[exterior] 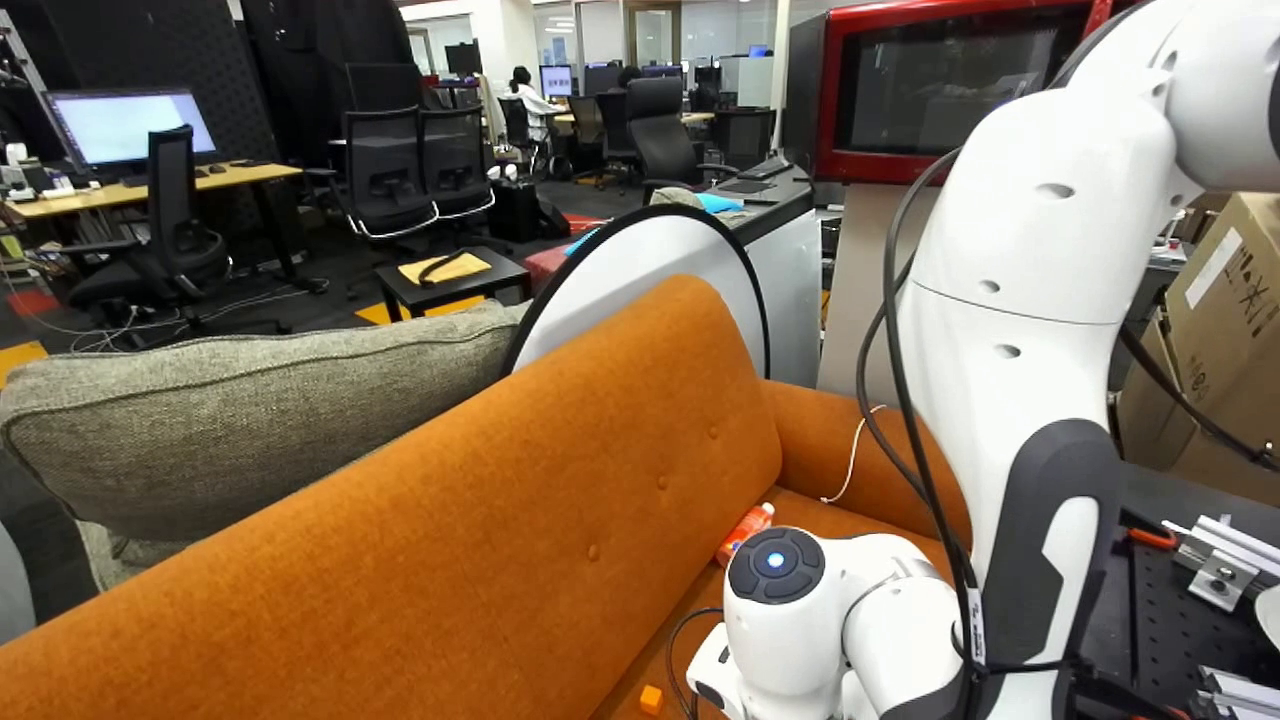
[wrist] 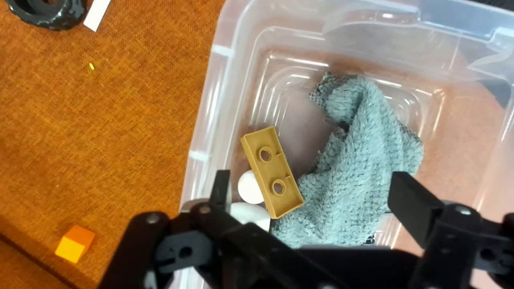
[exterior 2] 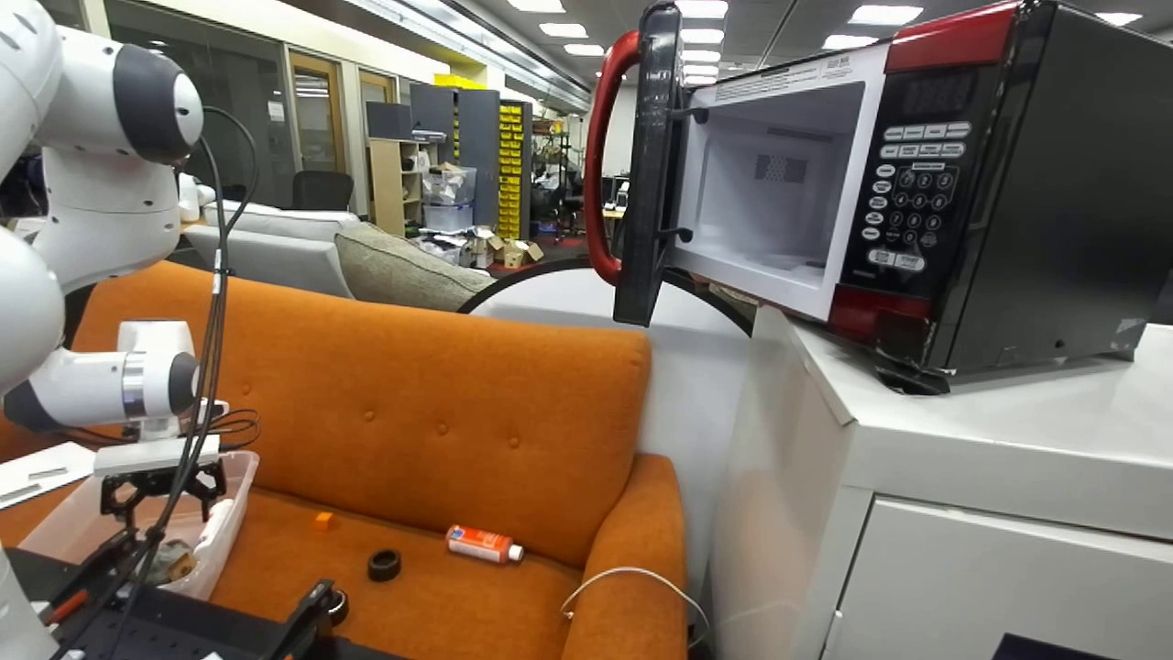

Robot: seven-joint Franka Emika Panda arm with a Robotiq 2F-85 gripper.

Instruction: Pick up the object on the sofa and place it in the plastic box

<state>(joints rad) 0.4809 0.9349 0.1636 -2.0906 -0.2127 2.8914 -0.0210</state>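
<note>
My claw [wrist: 314,194] is wide, hanging over the plastic box [wrist: 217,116]. In there I see a grey cloth [wrist: 357,164], a tan brick [wrist: 273,170] and a white round thing [wrist: 249,188] just beside the brick. In an exterior view the sofa [exterior 2: 440,390] carries an orange block [exterior 2: 323,521] near the box, a black ring [exterior 2: 384,575] and an orange bottle [exterior 2: 480,544] lying on its side. Can't tell which of those three is the task's object.
</note>
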